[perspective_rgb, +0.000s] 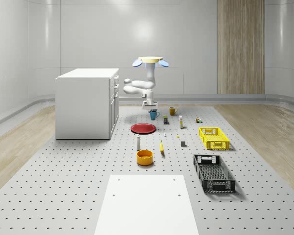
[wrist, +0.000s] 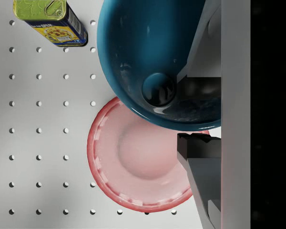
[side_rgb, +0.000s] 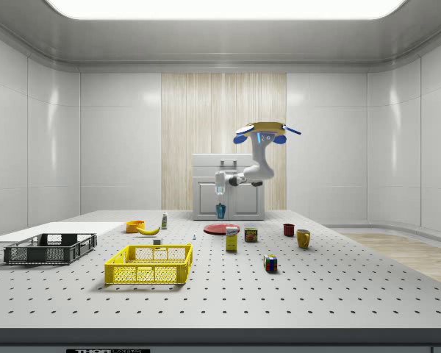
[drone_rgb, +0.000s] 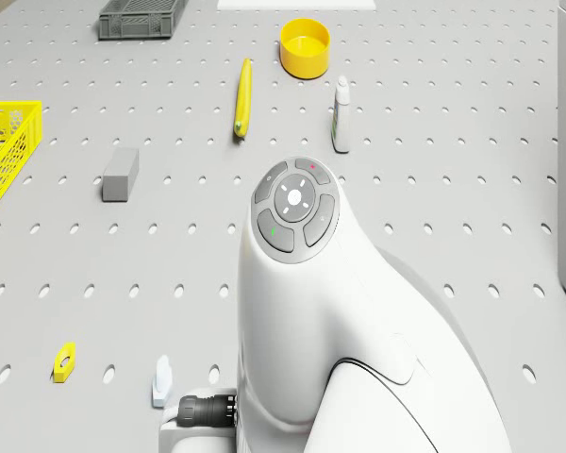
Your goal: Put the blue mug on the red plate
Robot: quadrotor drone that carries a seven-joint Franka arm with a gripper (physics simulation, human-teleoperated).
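The drone [perspective_rgb: 150, 60] hovers beyond the plate [perspective_rgb: 143, 129]. Its end effector [side_rgb: 220, 193] is clamped on the mug [perspective_rgb: 153, 114], held in the air over the plate's edge. Released here, it would hit the plate's edge.

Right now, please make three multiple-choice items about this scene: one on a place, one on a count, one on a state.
1. Where is the blue mug?
A. on the floor
B. in the air above the red plate
C. inside a crate

2. How many crates lie on the floor?
A. one
B. two
C. four

3. What is the gripper doing?
A. holding the blue mug
B. holding the banana
C. empty

Answers: 1 B, the wrist view shows the plate beneath it. 2 B, a yellow crate and a black crate. 3 A, the mug hangs from it.
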